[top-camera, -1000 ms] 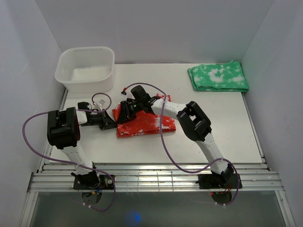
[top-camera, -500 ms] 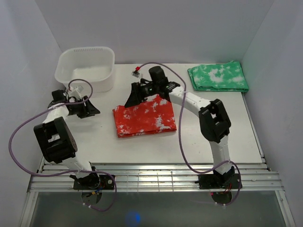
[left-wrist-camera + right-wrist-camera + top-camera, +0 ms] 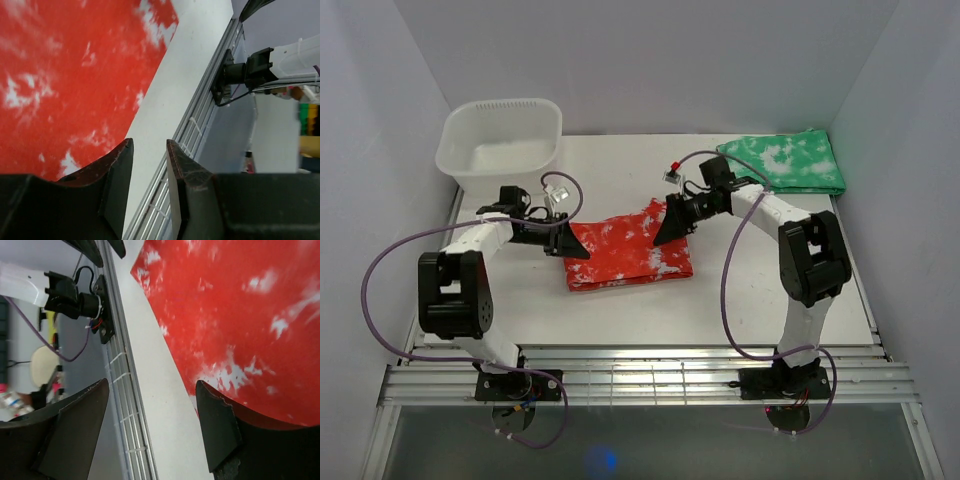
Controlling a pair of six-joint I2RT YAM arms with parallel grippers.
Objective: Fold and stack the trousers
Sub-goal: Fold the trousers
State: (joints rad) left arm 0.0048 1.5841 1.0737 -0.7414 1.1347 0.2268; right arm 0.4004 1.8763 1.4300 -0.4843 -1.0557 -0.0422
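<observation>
The trousers [image 3: 625, 252] lie folded into a flat red-orange rectangle with white blotches at the middle of the table. My left gripper [image 3: 582, 251] is raised at their left edge, pointing right. In the left wrist view the trousers [image 3: 75, 75] fill the upper left, and the left gripper [image 3: 150, 145] stands open by a narrow gap with nothing in it. My right gripper [image 3: 662, 236] hangs over their far right corner. In the right wrist view the right gripper [image 3: 152, 385] is wide open and empty, with the trousers [image 3: 240, 315] beside its right finger.
A folded green cloth with white blotches [image 3: 782, 162] lies at the back right corner. A white plastic basin [image 3: 502, 145] stands at the back left. White walls close in the table [image 3: 620, 310] on three sides, and metal rails [image 3: 640, 375] run along its near edge.
Both grippers, shut at the trousers a second ago, opened and swung away. They have since come back: the left to the left edge, the right to the far right corner.
</observation>
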